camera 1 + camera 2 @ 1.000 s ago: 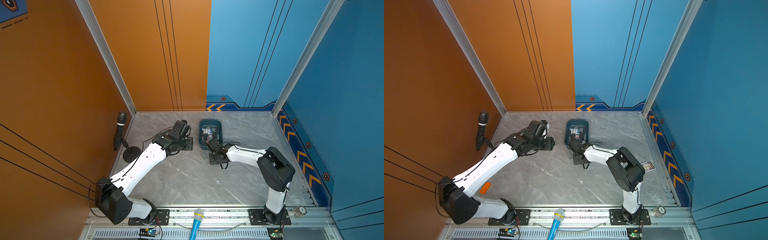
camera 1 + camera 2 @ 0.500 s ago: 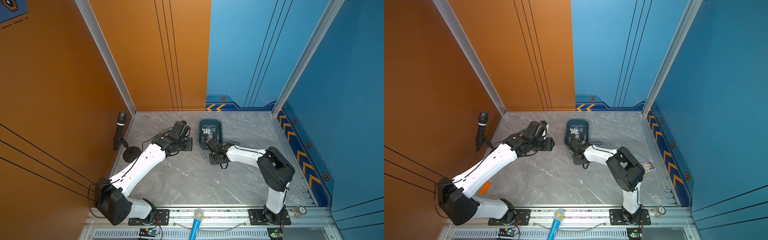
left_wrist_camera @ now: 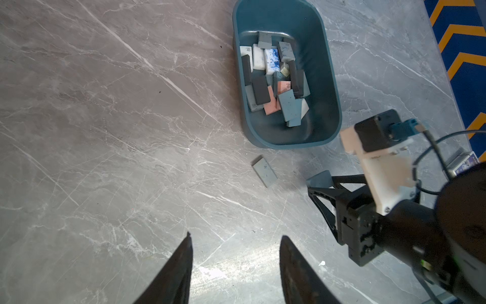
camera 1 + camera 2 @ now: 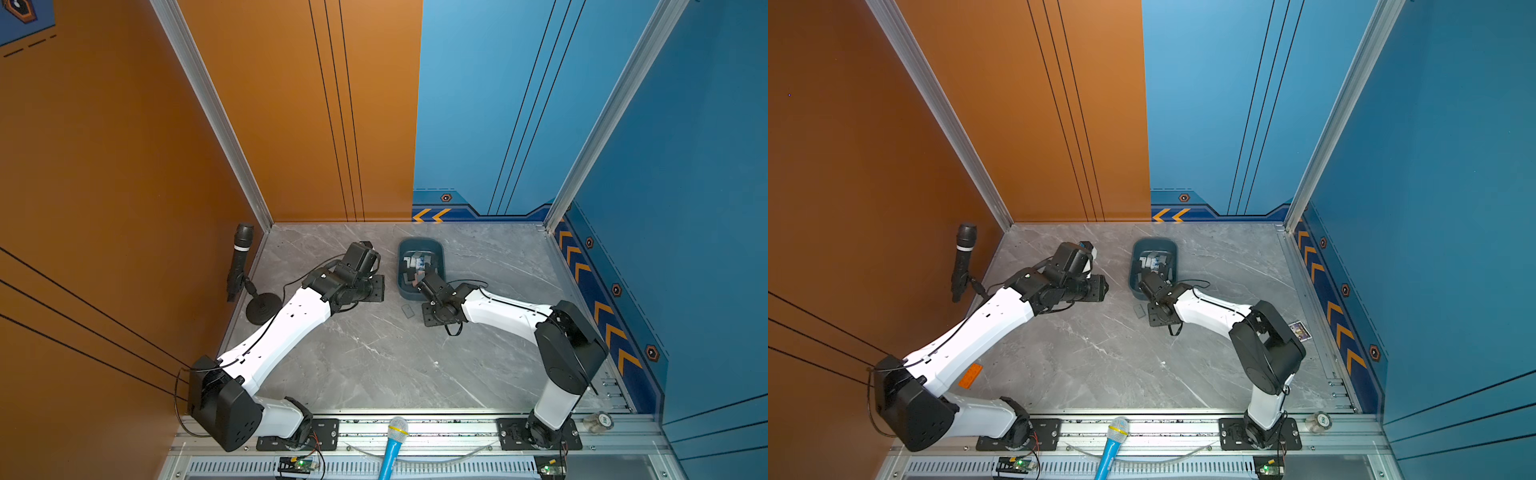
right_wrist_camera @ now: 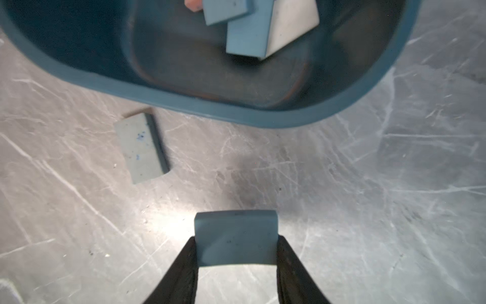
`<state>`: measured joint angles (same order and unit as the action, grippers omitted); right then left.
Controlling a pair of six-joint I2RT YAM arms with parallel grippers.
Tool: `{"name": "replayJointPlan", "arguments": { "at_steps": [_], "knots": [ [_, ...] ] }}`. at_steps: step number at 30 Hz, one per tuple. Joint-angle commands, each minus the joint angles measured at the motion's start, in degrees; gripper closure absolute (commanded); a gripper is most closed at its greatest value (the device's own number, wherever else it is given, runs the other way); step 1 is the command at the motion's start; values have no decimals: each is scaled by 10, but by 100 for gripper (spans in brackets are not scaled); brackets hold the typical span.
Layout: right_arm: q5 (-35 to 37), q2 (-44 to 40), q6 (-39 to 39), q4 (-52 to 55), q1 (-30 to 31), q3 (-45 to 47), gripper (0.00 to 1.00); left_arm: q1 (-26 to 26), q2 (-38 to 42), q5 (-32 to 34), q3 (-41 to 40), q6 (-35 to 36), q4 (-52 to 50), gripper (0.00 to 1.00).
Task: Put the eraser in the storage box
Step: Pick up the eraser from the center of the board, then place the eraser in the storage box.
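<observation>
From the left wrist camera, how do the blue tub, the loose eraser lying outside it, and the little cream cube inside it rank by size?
1. storage box, by far the largest.
2. loose grey-blue eraser, lying outside it.
3. cream cube eraser inside the box, clearly the smallest.

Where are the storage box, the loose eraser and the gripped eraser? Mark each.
storage box (image 3: 319, 65), left wrist view, inner wall.
loose eraser (image 5: 140, 148), right wrist view, top face.
gripped eraser (image 5: 236, 238), right wrist view, exposed face.
</observation>
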<state>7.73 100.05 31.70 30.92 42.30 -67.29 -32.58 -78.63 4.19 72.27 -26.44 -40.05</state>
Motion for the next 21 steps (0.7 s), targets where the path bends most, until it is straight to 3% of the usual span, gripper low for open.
{"name": "replayJointPlan", "arguments": {
  "at_steps": [1, 11, 21],
  "knots": [
    [-2, -35, -7, 39, -1, -18, 54, 4, 7, 11, -10, -5, -1, 46],
    [-23, -91, -28, 70, -17, -76, 54, 5, 12, 10, -33, -9, 14, 46],
    [-74, -4, -57, 75, -96, -207, 54, 4, 39, 1, -80, -34, 30, 46]
  ]
}}
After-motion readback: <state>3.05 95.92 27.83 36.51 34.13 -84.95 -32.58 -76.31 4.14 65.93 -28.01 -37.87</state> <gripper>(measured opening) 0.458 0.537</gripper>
